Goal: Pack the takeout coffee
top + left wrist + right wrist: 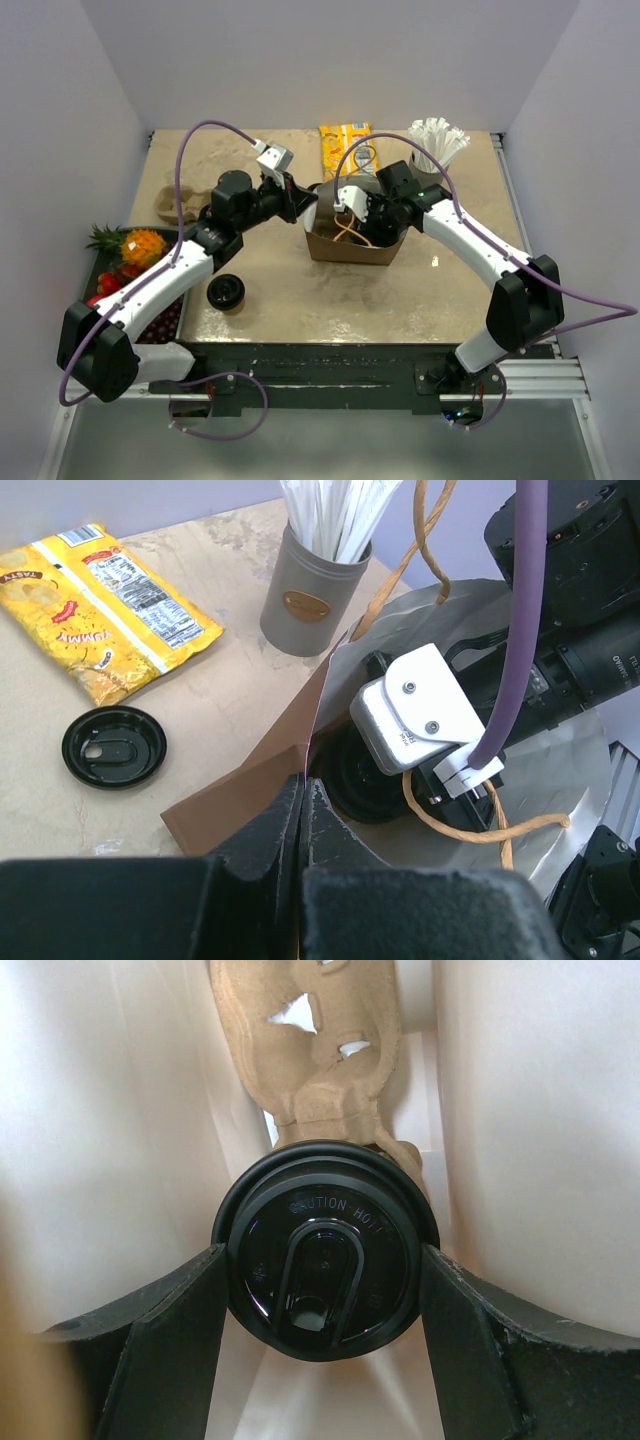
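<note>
A brown paper bag (345, 245) (235, 790) stands open mid-table. My left gripper (300, 205) (303, 790) is shut on the bag's rim, pinching its edge. My right gripper (362, 222) (325, 1270) reaches down inside the bag, its fingers (170, 1340) pressed on both sides of a takeout coffee cup's black lid (325, 1250). Behind that cup, a moulded cardboard piece (310, 1050) lies inside the bag. A second kraft cup (227, 292), dark on top, stands near the left arm. A loose black lid (113, 746) lies on the table beside the bag.
A yellow snack packet (345, 148) (100, 605) and a grey cup of white straws (437, 145) (312, 590) sit at the back. A tan cardboard carrier (165, 203) lies at the left. A pineapple (140, 245) and red fruit fill a tray at the left edge.
</note>
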`<state>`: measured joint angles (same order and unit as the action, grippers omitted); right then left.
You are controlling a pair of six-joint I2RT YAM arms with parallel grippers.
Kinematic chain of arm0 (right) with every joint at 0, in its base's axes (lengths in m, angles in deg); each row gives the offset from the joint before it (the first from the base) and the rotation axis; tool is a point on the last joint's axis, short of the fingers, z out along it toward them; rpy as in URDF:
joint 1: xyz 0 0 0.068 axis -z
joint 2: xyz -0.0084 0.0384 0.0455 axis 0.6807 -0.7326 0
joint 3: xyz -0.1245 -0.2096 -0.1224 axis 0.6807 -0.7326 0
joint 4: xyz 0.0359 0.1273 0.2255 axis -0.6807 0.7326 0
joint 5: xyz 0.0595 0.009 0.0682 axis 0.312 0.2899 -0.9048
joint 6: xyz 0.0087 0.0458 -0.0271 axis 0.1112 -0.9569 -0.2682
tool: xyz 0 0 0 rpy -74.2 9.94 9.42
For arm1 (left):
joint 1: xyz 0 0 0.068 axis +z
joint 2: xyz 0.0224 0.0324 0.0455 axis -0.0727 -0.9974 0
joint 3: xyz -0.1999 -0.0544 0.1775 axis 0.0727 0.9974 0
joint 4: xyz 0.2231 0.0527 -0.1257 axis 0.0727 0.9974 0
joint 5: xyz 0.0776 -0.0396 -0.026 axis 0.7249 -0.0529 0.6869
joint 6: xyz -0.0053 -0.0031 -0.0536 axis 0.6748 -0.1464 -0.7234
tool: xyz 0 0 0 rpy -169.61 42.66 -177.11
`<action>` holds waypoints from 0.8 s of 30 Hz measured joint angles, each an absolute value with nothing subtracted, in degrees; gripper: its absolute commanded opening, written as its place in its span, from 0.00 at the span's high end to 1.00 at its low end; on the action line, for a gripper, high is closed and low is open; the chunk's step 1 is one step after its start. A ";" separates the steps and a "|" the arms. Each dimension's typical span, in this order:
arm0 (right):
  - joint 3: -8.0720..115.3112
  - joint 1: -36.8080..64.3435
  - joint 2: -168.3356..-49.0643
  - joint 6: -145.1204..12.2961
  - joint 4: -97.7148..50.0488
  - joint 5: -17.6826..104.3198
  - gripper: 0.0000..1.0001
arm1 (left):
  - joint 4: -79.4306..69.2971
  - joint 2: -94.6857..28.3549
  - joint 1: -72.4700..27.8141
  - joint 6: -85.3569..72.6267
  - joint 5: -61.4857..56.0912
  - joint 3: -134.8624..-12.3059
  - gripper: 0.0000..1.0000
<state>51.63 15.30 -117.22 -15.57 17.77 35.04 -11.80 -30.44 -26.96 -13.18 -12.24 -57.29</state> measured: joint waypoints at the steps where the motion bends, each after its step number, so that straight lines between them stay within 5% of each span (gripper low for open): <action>1: 51.63 15.32 -117.22 -15.57 17.79 35.04 0.48 | -11.83 -30.53 -26.96 -13.16 -12.24 -57.38 1.00; 11: 51.68 15.58 -117.22 -15.57 18.03 34.93 0.31 | -11.30 -31.17 -26.96 -12.11 -12.26 -58.25 1.00; 18: 52.05 15.69 -117.09 -15.54 18.64 34.91 0.01 | -10.54 -32.28 -26.96 -10.64 -12.57 -59.92 1.00; 24: 54.65 16.04 -116.92 -16.51 21.33 33.70 0.01 | -9.29 -33.29 -26.96 -10.18 -13.46 -61.05 1.00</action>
<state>54.65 16.04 -116.92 -16.51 21.33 33.70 -9.29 -33.29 -26.96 -10.18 -13.46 -61.05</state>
